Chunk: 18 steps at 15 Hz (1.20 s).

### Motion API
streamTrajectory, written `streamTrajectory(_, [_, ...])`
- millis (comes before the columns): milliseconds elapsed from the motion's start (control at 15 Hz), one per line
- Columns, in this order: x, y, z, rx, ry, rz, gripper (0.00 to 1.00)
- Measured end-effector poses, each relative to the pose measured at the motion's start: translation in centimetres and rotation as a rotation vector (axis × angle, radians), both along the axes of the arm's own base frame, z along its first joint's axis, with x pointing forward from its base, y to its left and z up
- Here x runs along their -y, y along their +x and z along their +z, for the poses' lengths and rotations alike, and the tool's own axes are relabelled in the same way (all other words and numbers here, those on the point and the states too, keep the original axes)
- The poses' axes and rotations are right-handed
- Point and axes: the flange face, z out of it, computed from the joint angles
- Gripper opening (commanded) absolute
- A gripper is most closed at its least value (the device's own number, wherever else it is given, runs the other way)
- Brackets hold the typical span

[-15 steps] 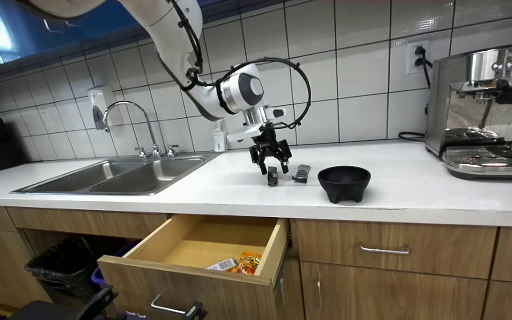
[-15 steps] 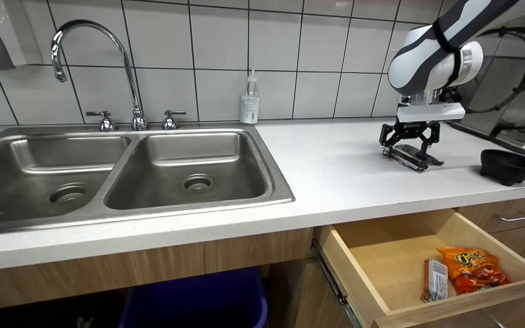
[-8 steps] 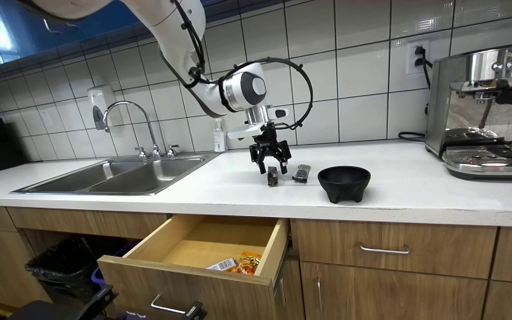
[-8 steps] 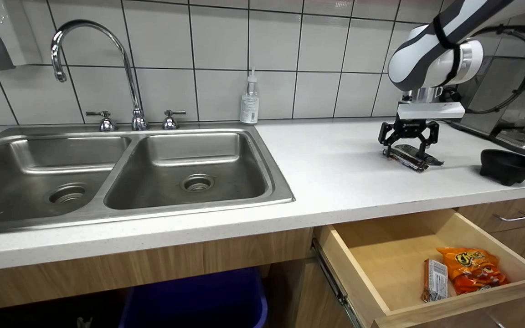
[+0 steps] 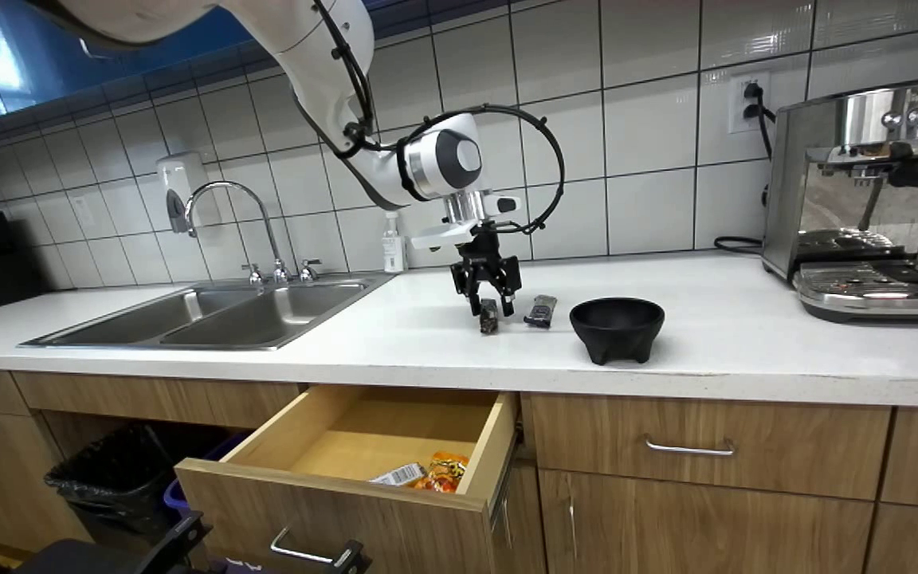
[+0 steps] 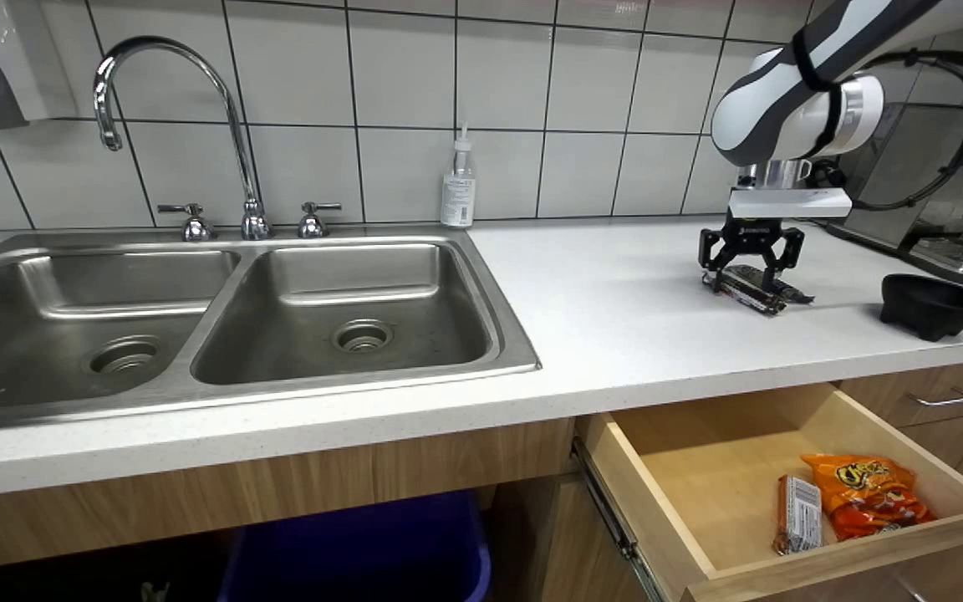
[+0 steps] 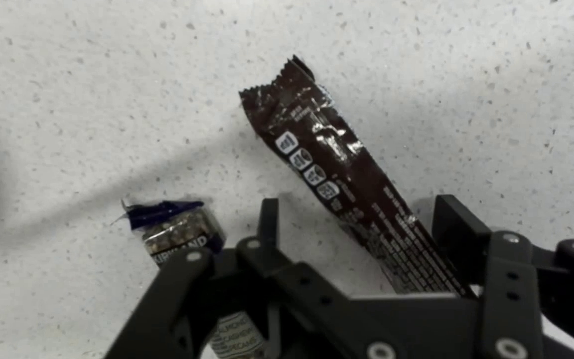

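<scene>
Brown-wrapped bar on counter between parted jaws of unclenched tool, Kirkland bar nearby

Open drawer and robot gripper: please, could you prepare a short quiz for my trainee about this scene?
1. True or false: an orange Cheetos bag lies in the open drawer.
2. Which word is readable on the nut bar: A) NESTLE, B) KIRKLAND, C) PLANTERS?
3. In the wrist view, what shows between the open jaws of the gripper?

Key: 1. True; 2. B; 3. The brown-wrapped snack bar.
</scene>
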Motion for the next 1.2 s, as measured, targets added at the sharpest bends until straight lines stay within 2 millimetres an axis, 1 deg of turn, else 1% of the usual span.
streamTrajectory(333, [-0.01,0.27,-0.06,-0.001,0.0,0.0,0.1])
streamTrajectory(400, [-0.02,0.31,-0.05,-0.001,-0.001,0.001,0.03])
streamTrajectory(467, [-0.02,0.33,-0.03,0.0,-0.001,0.001,0.04])
streamTrajectory(533, [-0.02,0.36,0.0,0.001,-0.001,0.001,0.06])
streamTrajectory(933, [-0.11,0.43,0.1,0.005,-0.001,0.002,0.05])
streamTrajectory(1200, [-0.27,0.57,0.68,0.017,-0.001,0.005,0.05])
